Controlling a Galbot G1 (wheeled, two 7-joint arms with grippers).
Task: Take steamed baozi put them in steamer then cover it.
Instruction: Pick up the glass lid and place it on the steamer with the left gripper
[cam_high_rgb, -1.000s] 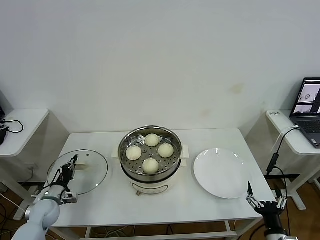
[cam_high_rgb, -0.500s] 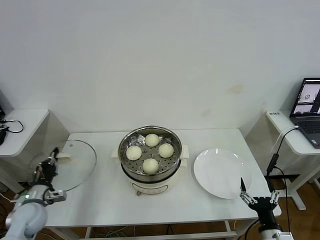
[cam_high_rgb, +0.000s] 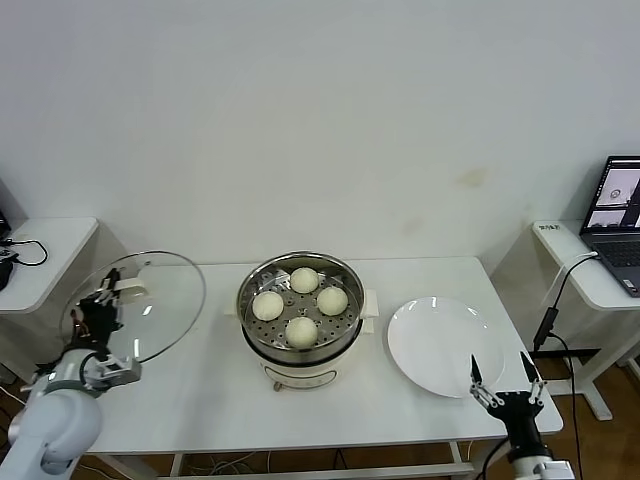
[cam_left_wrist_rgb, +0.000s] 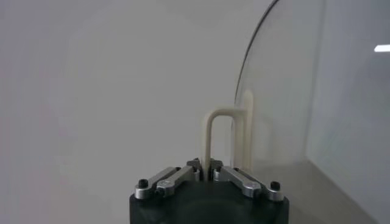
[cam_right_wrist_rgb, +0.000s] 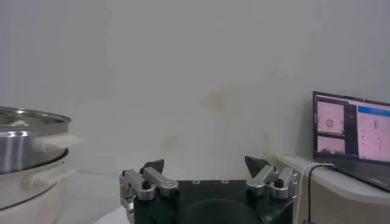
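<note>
Several cream-white baozi (cam_high_rgb: 301, 331) sit on the perforated tray inside the steel steamer (cam_high_rgb: 300, 268) at the table's middle. My left gripper (cam_high_rgb: 100, 305) is shut on the cream-white handle (cam_left_wrist_rgb: 214, 135) of the clear glass cover (cam_high_rgb: 150, 305), held tilted on edge above the table's left end, left of the steamer. In the left wrist view the cover's rim (cam_left_wrist_rgb: 244, 79) curves away beside the handle. My right gripper (cam_high_rgb: 498, 383) is open and empty at the table's front right corner, in front of the white plate; the steamer (cam_right_wrist_rgb: 24, 146) also shows in the right wrist view.
A flat white plate (cam_high_rgb: 442, 345) lies right of the steamer. A side table with a laptop (cam_high_rgb: 612, 225) stands far right, with a cable hanging down. Another side table (cam_high_rgb: 40, 255) stands far left.
My left gripper has lifted the cover off the table, swung it out left, then raised it and tilted it upright. My right gripper has shifted slightly left and up.
</note>
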